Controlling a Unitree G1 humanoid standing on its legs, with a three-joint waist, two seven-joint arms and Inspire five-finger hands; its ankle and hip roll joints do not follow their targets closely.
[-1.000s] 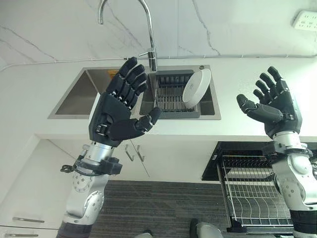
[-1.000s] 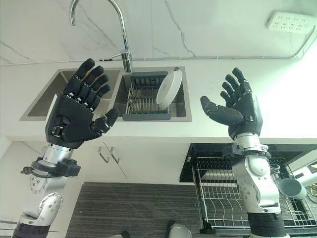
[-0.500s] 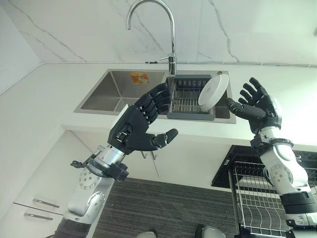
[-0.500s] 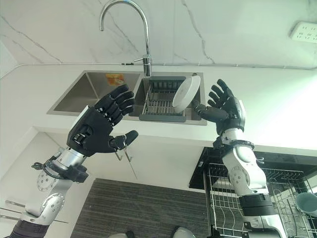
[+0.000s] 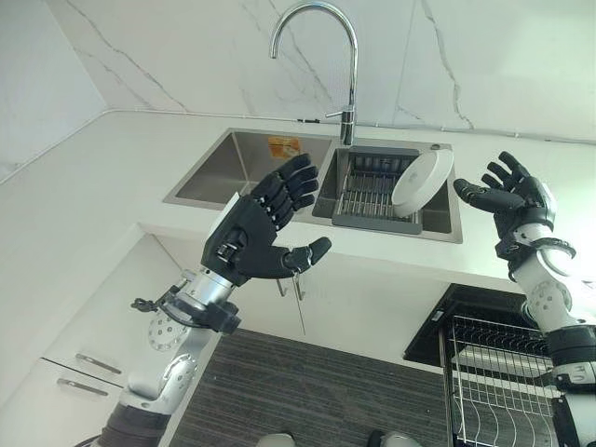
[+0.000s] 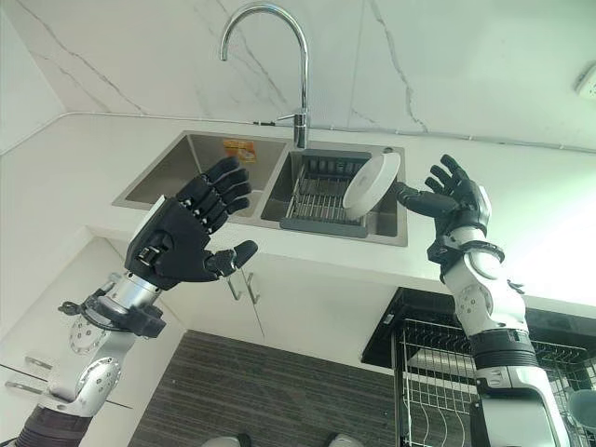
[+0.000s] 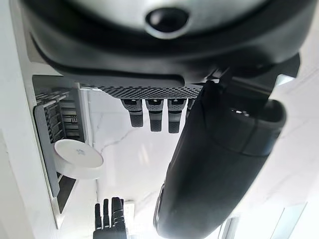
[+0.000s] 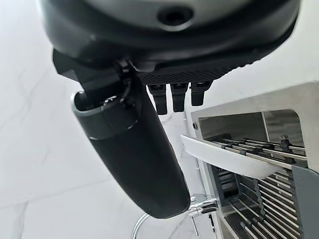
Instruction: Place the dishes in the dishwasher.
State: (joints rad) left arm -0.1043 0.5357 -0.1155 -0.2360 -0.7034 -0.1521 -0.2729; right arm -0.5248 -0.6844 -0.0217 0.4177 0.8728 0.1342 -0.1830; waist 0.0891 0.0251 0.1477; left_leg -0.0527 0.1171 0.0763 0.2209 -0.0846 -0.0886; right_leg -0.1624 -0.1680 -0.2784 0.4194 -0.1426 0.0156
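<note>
White plate (image 5: 421, 178) leaning on edge in dark drying rack (image 5: 372, 186), right basin of steel sink (image 5: 223, 168), under tall curved tap (image 5: 321, 56). Right hand (image 6: 456, 197) just right of plate, fingers spread, not touching. Left hand (image 5: 256, 237) open, empty, near side of counter (image 5: 84, 186) in front of left basin. Dishwasher wire basket (image 5: 494, 382) pulled out at lower right.

No text, number or sign is legible anywhere; an orange-and-white sticker (image 5: 284, 146) on the back wall of the sink's (image 5: 200, 191) left basin carries print too small to read.
</note>
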